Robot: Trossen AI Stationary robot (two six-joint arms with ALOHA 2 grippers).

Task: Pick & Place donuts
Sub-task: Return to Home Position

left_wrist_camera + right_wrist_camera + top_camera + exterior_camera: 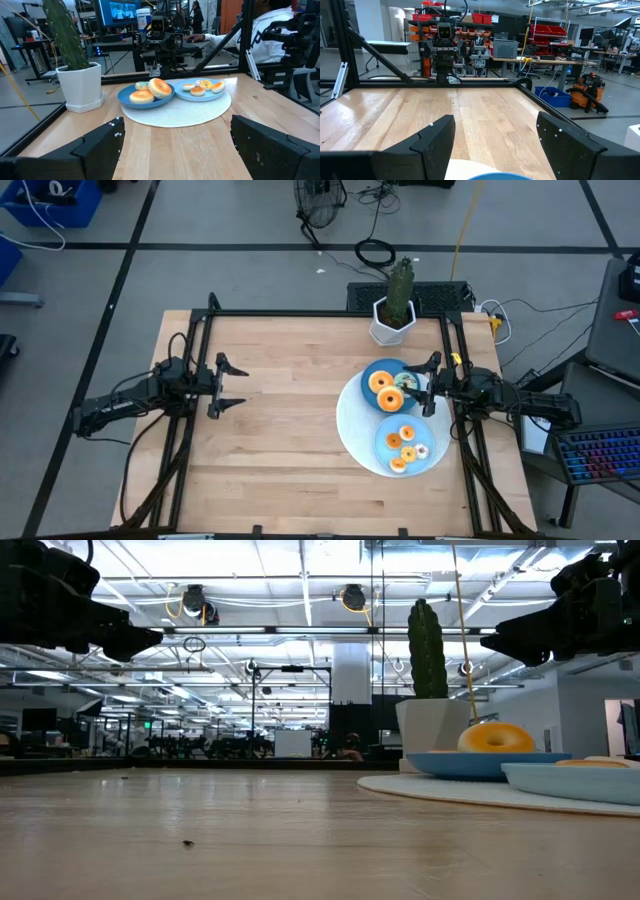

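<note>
On two blue plates (370,370), donuts (381,383); left gripper (244,386) and right gripper (429,385) empty, fingers apart.

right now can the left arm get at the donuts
Probably not easily: the left pincer sits far across the table from the donuts, and the right pincer hangs right beside them.

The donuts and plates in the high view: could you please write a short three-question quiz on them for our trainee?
1. True or false: the left gripper and the right gripper are both open and hold no donuts.
2. The blue plates rest on: A) bare wood, B) the white disc, C) a metal tray.
3. Fill in: the white pot beside the plates holds a ____.

Key: 1 true; 2 B; 3 cactus.
</note>
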